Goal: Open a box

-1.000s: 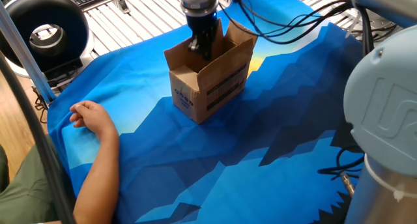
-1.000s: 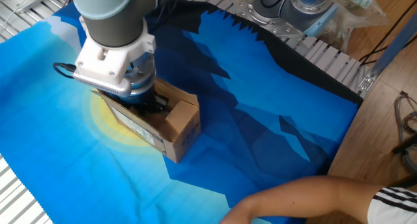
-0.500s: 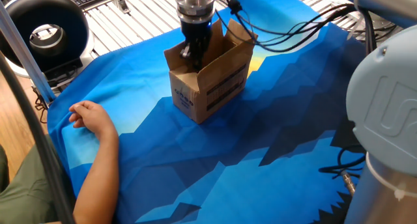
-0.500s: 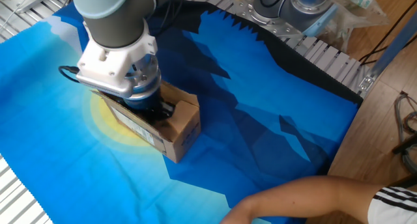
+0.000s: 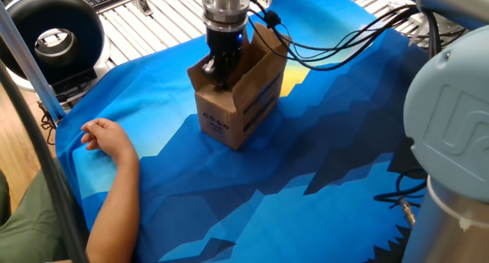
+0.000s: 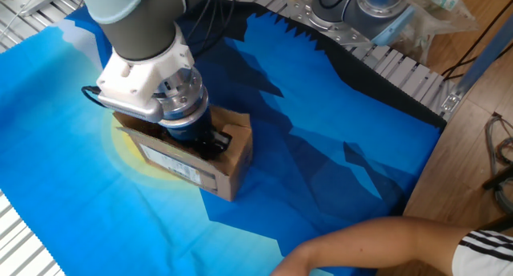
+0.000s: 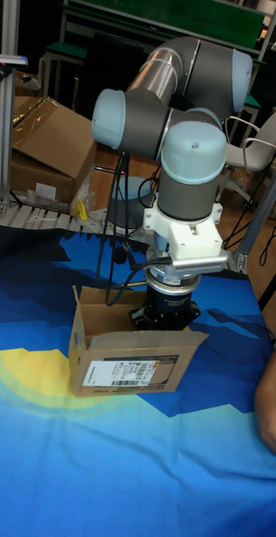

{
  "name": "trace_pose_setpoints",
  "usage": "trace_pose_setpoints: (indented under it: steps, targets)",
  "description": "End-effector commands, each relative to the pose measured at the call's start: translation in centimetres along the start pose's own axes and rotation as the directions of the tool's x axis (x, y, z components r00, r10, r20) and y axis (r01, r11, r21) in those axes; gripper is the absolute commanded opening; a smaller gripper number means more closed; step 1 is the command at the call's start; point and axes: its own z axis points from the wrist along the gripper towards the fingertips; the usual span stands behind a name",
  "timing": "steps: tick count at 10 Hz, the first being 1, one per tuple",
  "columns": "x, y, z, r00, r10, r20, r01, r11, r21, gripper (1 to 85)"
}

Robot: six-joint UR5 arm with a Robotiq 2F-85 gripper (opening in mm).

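Observation:
The box (image 5: 238,102) is a small brown carton with dark print on its sides, standing on the blue cloth (image 5: 267,186) with its top flaps raised. It also shows in the other fixed view (image 6: 186,161) and in the tall fixed view (image 7: 129,362). My gripper (image 5: 216,70) reaches straight down into the open top of the box, near its left end wall. The box walls and the wrist hide the fingertips in every view, so I cannot tell whether they hold anything. The gripper body (image 6: 195,131) fills most of the opening (image 7: 164,317).
A person's hand (image 5: 105,137) rests on the cloth left of the box, and the forearm (image 6: 361,242) lies along the left edge. Cables (image 5: 344,30) trail from the wrist. A black round device (image 5: 52,35) sits at the far left. The robot base (image 5: 451,133) stands at the right.
The gripper has moved left inside the box, and the box has turned and slid a little with it. The person's hand has stayed put.

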Motion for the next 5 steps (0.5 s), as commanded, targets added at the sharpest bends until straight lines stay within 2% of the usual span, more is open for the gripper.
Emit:
trace_pose_setpoints:
  steps: [1,3,5]
  targets:
    - [0.1,2.6,-2.1,0.998,0.041,-0.041,-0.045,0.996,-0.083,1.3]
    - [-0.1,3.8,-3.8,0.996,0.056,-0.063,-0.062,0.993,-0.100,1.3]
    - [-0.2,5.4,-4.4,0.994,0.080,-0.080,-0.088,0.990,-0.113,1.3]
